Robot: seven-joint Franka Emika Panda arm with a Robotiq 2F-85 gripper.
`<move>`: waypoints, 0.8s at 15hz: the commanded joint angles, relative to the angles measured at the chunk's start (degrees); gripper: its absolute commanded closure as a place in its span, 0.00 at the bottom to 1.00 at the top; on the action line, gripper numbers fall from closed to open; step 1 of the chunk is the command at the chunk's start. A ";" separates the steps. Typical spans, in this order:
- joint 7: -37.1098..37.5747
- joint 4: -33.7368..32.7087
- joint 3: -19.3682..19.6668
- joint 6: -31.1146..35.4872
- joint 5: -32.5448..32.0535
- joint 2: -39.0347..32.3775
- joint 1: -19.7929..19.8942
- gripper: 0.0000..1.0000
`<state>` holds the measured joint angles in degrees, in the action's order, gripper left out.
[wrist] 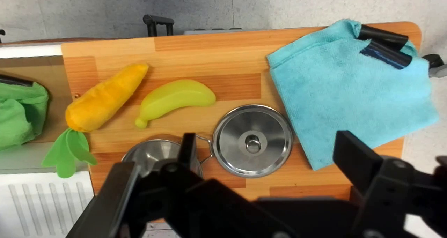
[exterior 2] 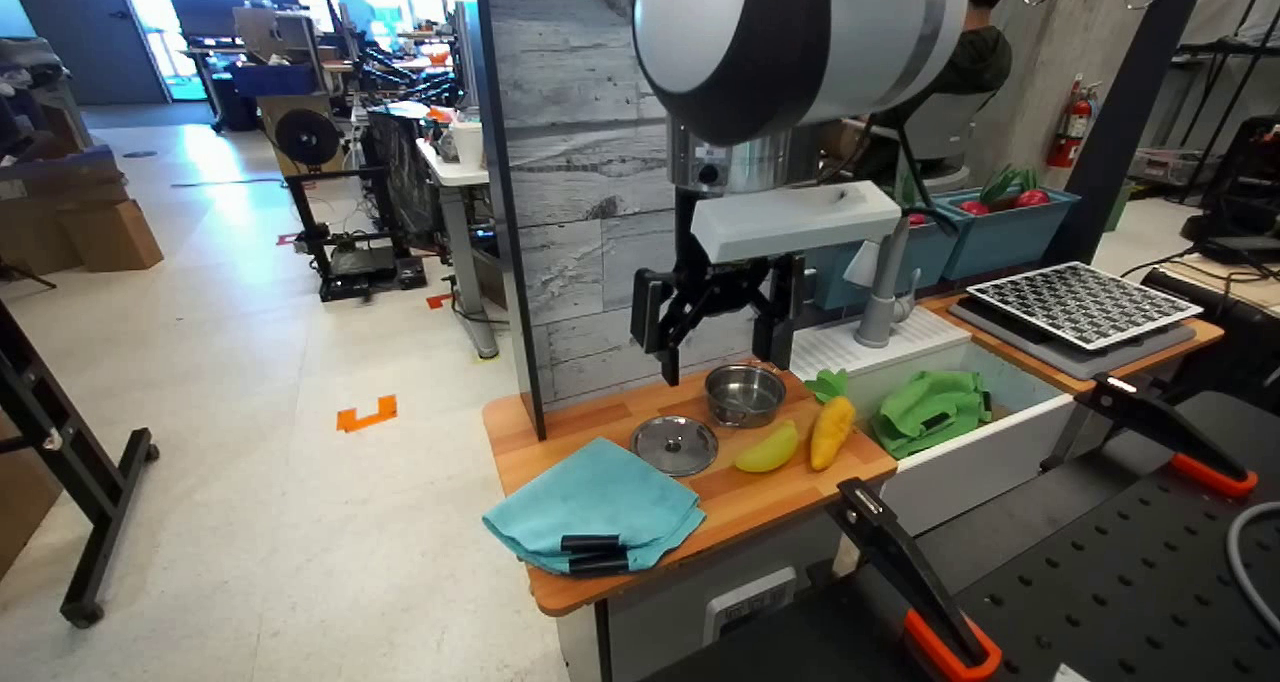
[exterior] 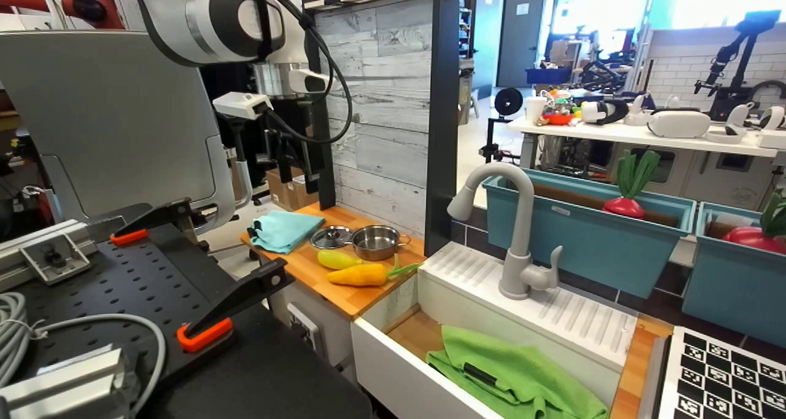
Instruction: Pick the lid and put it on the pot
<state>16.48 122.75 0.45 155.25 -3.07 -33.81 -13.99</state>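
The shiny silver lid (wrist: 253, 143) lies flat on the wooden counter, knob up, and shows in both exterior views (exterior: 331, 237) (exterior 2: 674, 446). The small steel pot (exterior 2: 745, 395) stands uncovered beside it; one wire handle points at the lid's rim. The pot also shows in an exterior view (exterior: 376, 242) and in the wrist view (wrist: 150, 150), where a gripper finger hides part of it. My gripper (wrist: 266, 136) is open and empty, well above the counter. In the wrist view the lid appears between its fingers. The gripper also shows in both exterior views (exterior: 299, 176) (exterior 2: 724, 370).
A blue cloth (wrist: 349, 91) lies beside the lid. A yellow banana (wrist: 176, 98) and an orange toy carrot (wrist: 106, 96) lie near the pot. A wooden panel (exterior 2: 570, 292) rises behind the counter (exterior 2: 540, 417). The sink with a grey faucet (exterior: 519, 234) and green cloth (exterior: 516, 370) adjoins it.
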 commanded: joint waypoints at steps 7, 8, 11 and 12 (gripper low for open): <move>0.45 -9.53 0.91 1.51 0.36 -10.24 -1.39 0.00; 0.26 -10.43 0.90 1.66 0.36 -11.14 -1.36 0.00; 0.30 -13.12 1.00 1.45 0.34 -13.91 -1.73 0.00; 0.22 -13.82 0.95 1.25 0.40 -14.60 -1.72 0.00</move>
<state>16.55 112.34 0.84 155.38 -2.98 -45.11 -14.93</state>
